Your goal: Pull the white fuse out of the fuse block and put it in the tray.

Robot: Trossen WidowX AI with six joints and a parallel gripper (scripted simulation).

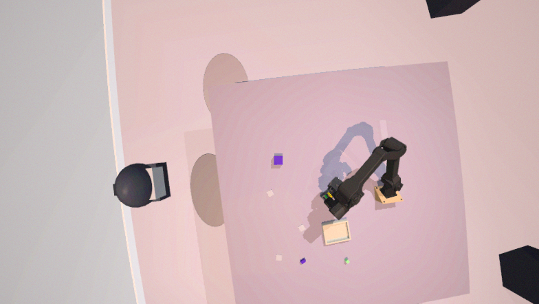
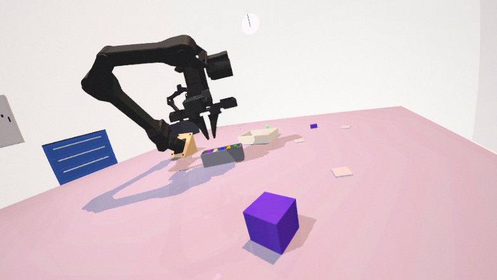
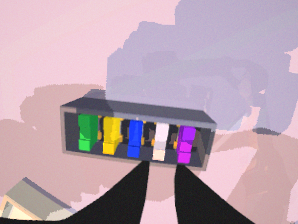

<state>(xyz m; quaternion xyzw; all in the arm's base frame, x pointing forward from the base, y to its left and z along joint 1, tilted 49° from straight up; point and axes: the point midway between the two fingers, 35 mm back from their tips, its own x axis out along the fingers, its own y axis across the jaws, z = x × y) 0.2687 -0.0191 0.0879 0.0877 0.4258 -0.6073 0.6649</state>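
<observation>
The white fuse [image 2: 215, 150] [image 3: 161, 135] sits upright in the grey fuse block [image 2: 222, 159] [image 3: 135, 107], between the blue fuse [image 3: 135, 137] and the magenta fuse [image 3: 186, 142]. The yellow fuse [image 3: 111, 134] and green fuse [image 3: 87, 132] are in the block's other slots. My gripper [image 2: 211, 137] [image 3: 162, 169] is open with a narrow gap and empty. Its tips point down, above the block and touching nothing. In the wrist view they show just below the white and magenta fuses. The cream tray [image 1: 335, 231] [image 2: 264, 139] is empty. The arm hides part of the block in the top view.
A large purple cube [image 1: 278, 159] [image 2: 271, 220] stands far from the block. A small purple block [image 1: 302, 261] [image 2: 313, 125], a small green block [image 1: 346, 260] and flat pale squares [image 1: 269, 193] [image 2: 342, 171] lie on the table. The tray lies close to the arm and block.
</observation>
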